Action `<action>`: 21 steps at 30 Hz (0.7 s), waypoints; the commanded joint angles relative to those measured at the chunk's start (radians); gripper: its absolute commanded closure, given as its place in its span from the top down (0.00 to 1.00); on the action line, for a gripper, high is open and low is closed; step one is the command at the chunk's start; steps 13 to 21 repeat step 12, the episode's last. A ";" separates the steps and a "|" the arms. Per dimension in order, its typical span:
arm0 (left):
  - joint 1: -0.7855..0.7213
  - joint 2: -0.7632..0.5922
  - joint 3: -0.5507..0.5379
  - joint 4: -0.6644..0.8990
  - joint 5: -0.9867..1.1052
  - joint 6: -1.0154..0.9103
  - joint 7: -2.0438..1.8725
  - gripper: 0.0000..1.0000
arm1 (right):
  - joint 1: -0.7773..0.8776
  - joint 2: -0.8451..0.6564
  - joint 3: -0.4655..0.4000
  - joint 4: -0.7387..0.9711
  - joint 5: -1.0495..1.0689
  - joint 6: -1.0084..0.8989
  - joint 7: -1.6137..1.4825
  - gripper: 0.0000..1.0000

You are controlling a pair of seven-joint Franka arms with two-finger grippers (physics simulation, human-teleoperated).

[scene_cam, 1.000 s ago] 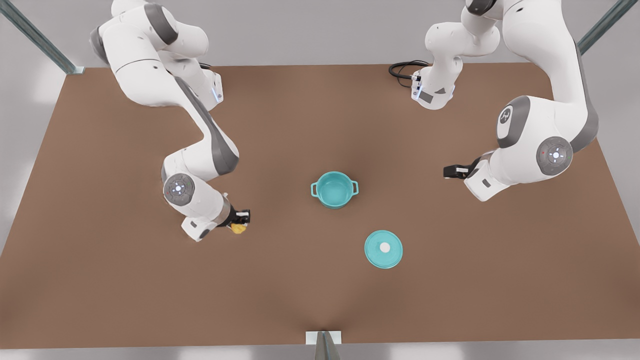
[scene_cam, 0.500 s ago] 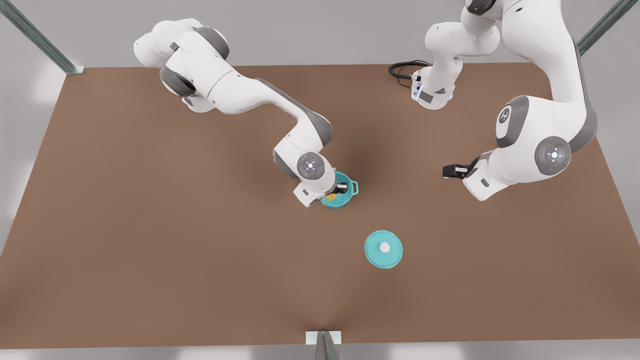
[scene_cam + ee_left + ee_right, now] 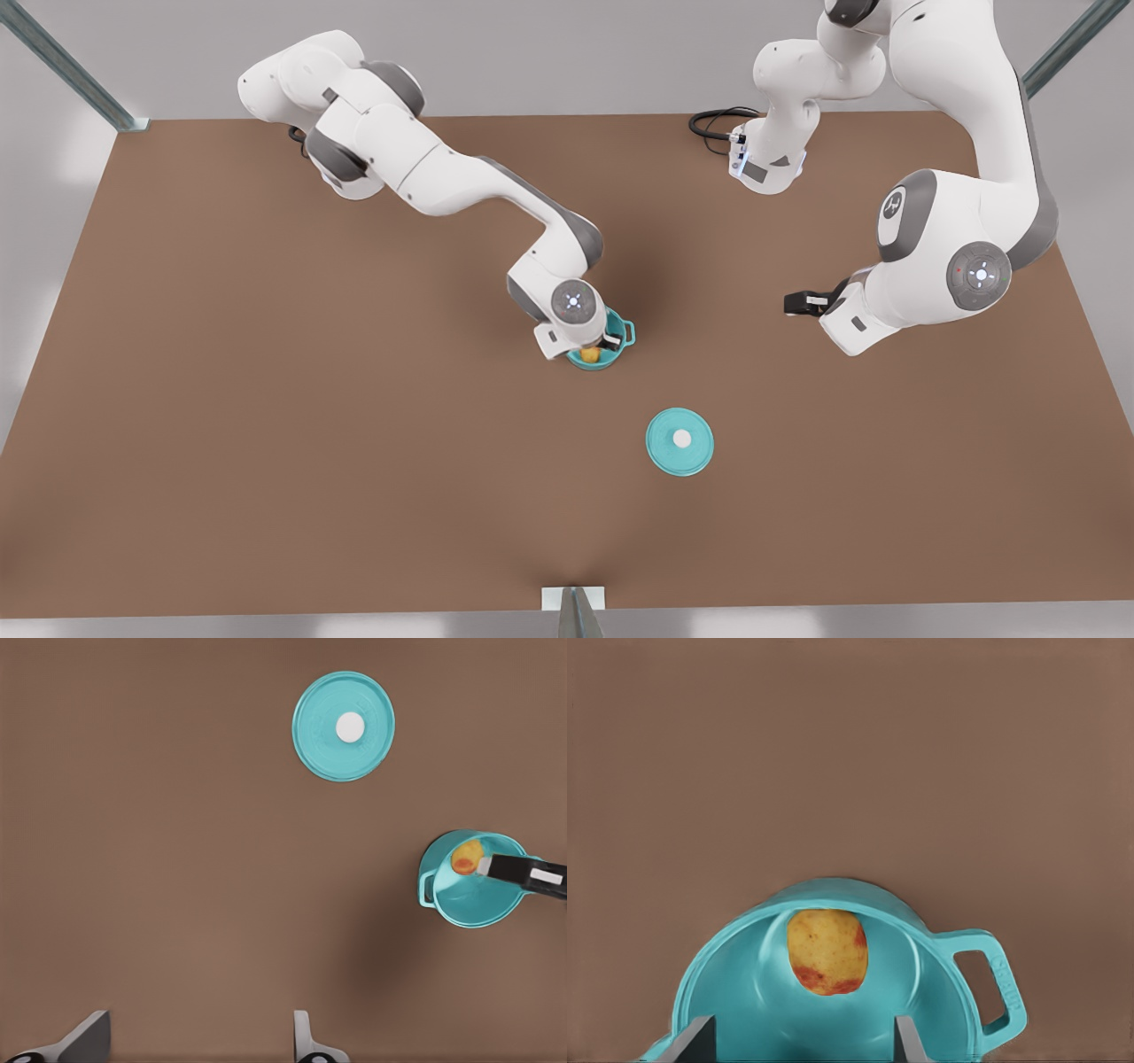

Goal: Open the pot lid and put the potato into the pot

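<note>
While the pot lid (image 3: pixel 679 440) lies flat and knob-up nearest on the table (image 3: pixel 266 461), the right gripper (image 3: pixel 606 341) hangs spread over the pot (image 3: pixel 614 360), whose visible handle points to the front view's right. The right wrist view discloses the near-round potato (image 3: pixel 827 952) inside, ungripped, and farther off the left gripper (image 3: pixel 795 304) waits, likewise spread.

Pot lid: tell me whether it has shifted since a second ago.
No. The pot lid lies at the same spot, farther from the bracket at the table's near edge than from the pot.
</note>
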 commanded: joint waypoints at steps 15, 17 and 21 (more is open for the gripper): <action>0.000 -0.001 0.001 0.030 -0.004 0.056 0.010 1.00 | -0.909 -0.567 0.015 -0.380 -0.132 -0.342 -1.138 1.00; 0.000 -0.001 0.001 0.030 -0.004 0.056 0.010 1.00 | -0.909 -0.567 0.015 -0.380 -0.132 -0.342 -1.138 1.00; 0.000 -0.001 0.001 0.030 -0.004 0.056 0.010 1.00 | -0.909 -0.567 0.015 -0.380 -0.132 -0.342 -1.138 1.00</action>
